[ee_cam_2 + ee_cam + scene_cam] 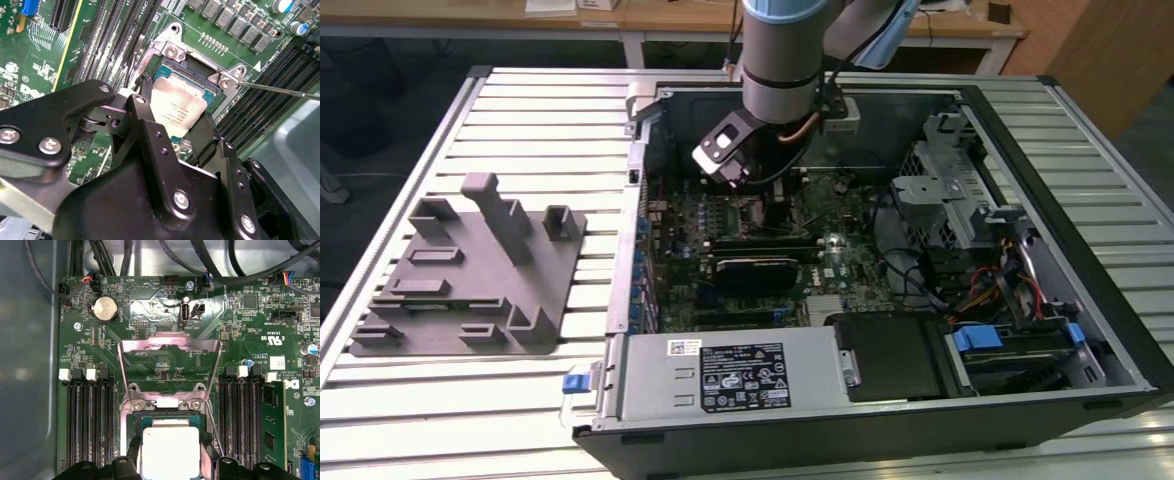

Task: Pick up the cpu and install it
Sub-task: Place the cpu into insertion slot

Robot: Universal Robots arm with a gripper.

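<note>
- Fingers [150, 135] at the end of the arm [781, 50] are closed on the cpu [177, 107], one black finger against each of two opposite edges. Contact at the farther finger is partly hidden, so the firmness of the grip is a judgement.
- In both wrist views the cpu lies right between the fingers, flat and silver top up, about level with their tips.
- The socket [190, 65] lies straight beneath the fingers. A narrow band of it shows past the cpu's edge on the side away from the wrist. From that I judge the cpu is over the socket and close to it. I cannot tell whether it rests in the seat or hangs just above.
- The cpu is close to square, so it has no real long axis. Its edges look parallel to the socket's frame, with no visible twist.
- The metal hold-down frame [170, 345] is swung open, beyond the socket from the fingers. Its thin lever [280, 89] lies off to one side, clear of both fingers.
- Memory slots [87, 425] flank the socket just outside each finger, near them but not touching.
- All this sits inside the open computer case [854, 445] on the slatted worktop [534, 110].
- A grey fixture plate [454, 290] lies well apart from the fingers, outside the case on the exterior view's left.
</note>
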